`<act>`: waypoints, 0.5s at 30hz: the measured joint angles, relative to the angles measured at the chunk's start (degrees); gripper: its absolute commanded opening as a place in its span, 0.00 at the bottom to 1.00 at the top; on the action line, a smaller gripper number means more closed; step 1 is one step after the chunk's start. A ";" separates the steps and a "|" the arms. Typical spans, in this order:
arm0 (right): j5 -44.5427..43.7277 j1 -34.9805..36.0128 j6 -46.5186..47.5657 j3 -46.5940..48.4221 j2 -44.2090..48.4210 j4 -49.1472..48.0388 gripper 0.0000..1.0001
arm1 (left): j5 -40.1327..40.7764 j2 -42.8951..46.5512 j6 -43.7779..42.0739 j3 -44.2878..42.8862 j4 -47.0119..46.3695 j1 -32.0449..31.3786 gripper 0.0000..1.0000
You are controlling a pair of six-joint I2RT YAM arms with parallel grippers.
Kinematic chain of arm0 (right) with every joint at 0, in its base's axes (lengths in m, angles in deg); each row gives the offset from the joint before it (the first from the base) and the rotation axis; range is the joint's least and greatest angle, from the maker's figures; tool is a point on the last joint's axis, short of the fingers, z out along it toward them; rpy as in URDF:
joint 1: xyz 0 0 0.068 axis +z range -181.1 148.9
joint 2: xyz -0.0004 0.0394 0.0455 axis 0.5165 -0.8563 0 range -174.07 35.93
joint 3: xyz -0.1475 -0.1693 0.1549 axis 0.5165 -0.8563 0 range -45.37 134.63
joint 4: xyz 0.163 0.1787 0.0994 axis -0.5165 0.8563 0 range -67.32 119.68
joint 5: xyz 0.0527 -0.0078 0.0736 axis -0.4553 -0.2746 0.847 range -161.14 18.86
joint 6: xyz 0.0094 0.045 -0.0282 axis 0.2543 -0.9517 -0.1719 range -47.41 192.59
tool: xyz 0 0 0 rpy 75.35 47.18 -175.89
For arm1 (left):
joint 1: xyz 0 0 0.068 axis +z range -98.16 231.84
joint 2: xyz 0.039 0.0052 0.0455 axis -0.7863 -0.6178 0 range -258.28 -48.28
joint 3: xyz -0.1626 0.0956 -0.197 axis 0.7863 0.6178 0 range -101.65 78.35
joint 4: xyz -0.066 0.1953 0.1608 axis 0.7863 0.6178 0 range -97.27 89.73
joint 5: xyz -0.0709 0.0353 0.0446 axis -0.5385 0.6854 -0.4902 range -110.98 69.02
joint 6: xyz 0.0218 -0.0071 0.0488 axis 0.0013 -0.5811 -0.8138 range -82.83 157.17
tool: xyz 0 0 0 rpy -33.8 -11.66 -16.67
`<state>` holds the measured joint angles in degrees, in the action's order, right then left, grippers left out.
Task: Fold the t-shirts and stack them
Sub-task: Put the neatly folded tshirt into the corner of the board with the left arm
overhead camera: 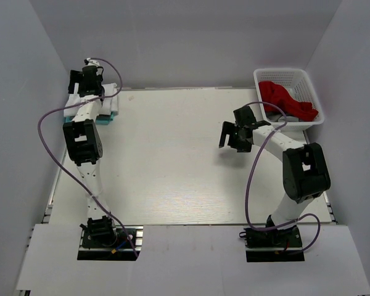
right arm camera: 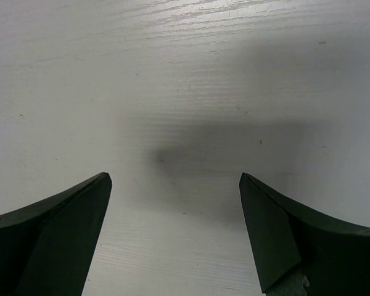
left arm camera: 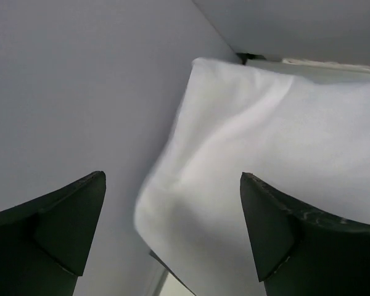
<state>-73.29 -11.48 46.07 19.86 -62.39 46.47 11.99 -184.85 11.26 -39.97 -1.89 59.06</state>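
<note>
A stack of folded t-shirts lies at the table's far left corner, with a white one on top and a teal one at the bottom. My left gripper hovers over the stack's far left end, open and empty. In the left wrist view the white shirt fills the right side, and my left gripper straddles its left edge; a dark edge shows under it. Red cloth lies in the basket. My right gripper is open and empty above bare table.
A white lattice basket stands at the far right corner, holding the red cloth and some dark cloth. Grey walls close in on the left, back and right. Purple cables loop off both arms.
</note>
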 measured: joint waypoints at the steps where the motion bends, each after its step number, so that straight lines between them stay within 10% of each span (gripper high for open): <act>1: 0.17 0.00 -0.02 -0.15 0.02 -0.13 0.90 | 1.05 -0.81 0.28 -0.74 -0.48 0.28 1.00; 10: 1.09 0.00 -0.50 -8.37 9.11 -2.32 0.90 | 3.04 2.62 9.55 -2.64 4.04 0.31 1.00; 15: 1.18 0.00 -0.96 -14.51 18.10 -6.29 0.90 | -10.34 16.11 22.73 5.95 12.70 -1.86 1.00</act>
<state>-72.11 -11.48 45.11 5.35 -44.29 40.18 1.65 -168.74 33.99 -34.03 10.81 57.21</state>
